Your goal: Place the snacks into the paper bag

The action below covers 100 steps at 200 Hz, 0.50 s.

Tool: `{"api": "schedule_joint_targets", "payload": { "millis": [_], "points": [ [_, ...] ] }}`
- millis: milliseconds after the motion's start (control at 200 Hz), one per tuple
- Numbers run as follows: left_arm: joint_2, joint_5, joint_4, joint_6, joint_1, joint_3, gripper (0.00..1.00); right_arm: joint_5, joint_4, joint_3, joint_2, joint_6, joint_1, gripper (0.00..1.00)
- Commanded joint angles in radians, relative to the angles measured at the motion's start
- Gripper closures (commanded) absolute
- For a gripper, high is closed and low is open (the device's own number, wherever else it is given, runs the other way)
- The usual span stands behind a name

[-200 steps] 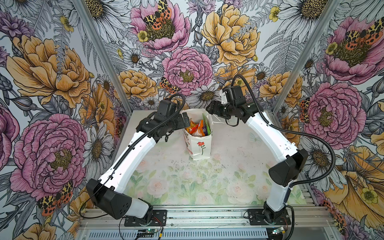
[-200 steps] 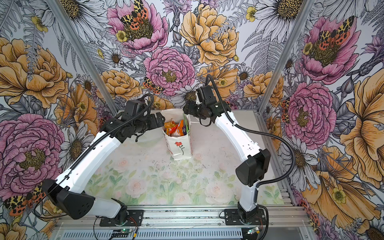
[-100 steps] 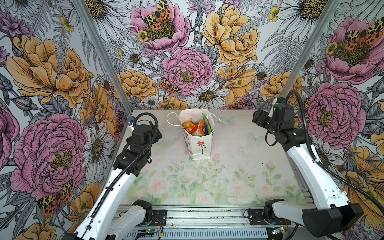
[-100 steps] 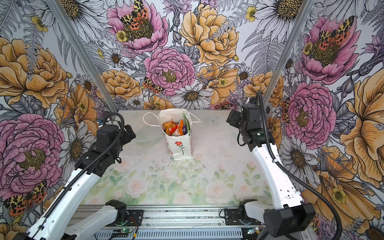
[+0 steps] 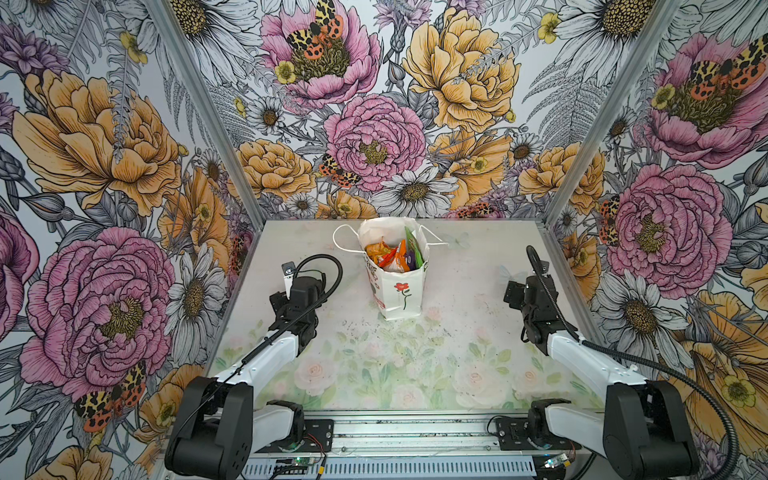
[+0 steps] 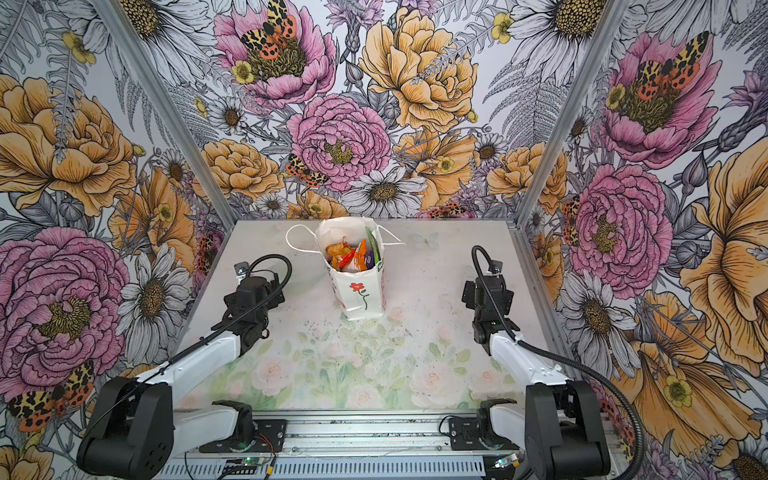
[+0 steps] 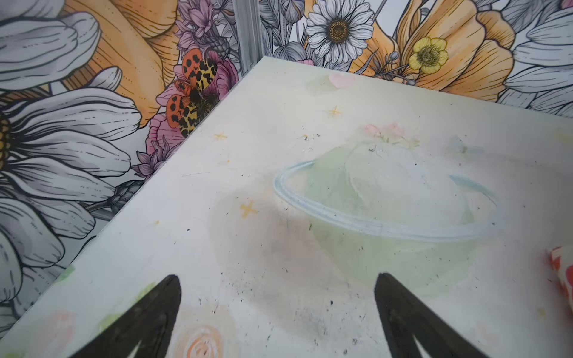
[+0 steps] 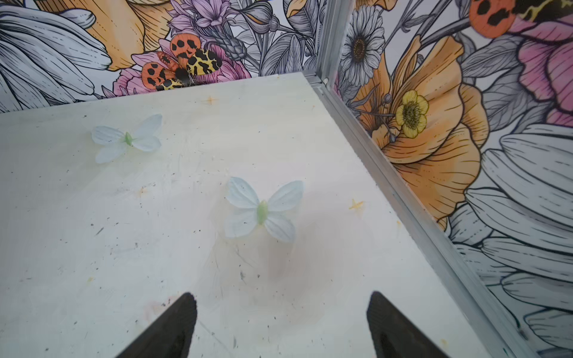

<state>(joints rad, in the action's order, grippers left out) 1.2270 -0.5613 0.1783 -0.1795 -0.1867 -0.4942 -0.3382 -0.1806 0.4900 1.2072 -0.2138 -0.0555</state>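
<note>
The white paper bag (image 5: 400,297) (image 6: 360,293), printed with a red flower, stands upright at the middle back of the table in both top views. Its mouth is open and the snacks (image 5: 392,257) (image 6: 351,258) fill it: orange, red, purple and green packets. My left gripper (image 7: 277,279) is open over bare table, left of the bag and well apart from it. My right gripper (image 8: 282,297) is open over bare table far to the right, near the side wall. Nothing sits between either pair of fingers. A red-and-white corner (image 7: 562,269) shows at the edge of the left wrist view.
Flower-printed walls close in the table on three sides, with metal posts (image 5: 559,195) at the back corners. The bag's cord handles (image 5: 343,241) hang out to its sides. A metal rail (image 5: 415,428) carrying both arm bases runs along the front edge.
Both arms have drawn back from the bag's mouth to the table's sides and lowered toward the front. The right jaws have opened wider. The bag has stayed put.
</note>
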Motion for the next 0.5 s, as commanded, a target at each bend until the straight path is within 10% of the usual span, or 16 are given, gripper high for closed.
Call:
{"api": "schedule_joint_targets", "payload": {
  "millis": [0,225,435,495],
  "points": [
    [0.07,0.037,0.473,0.16,-0.007,0.105,0.01,-0.002,-0.303,-0.053,0.066,0.098,0.0,0.12],
    [0.215,0.152,0.77,0.345,-0.009,0.166,0.01,0.071,-0.504,-0.091,0.157,0.164,0.011,0.11],
    [0.383,0.265,1.1,0.26,0.098,0.245,0.01,0.273,-0.677,-0.098,0.327,0.161,0.064,0.11],
    [0.322,0.274,0.931,0.247,0.1,0.207,0.01,0.298,-0.666,-0.089,0.326,0.148,0.079,0.11]
  ]
}}
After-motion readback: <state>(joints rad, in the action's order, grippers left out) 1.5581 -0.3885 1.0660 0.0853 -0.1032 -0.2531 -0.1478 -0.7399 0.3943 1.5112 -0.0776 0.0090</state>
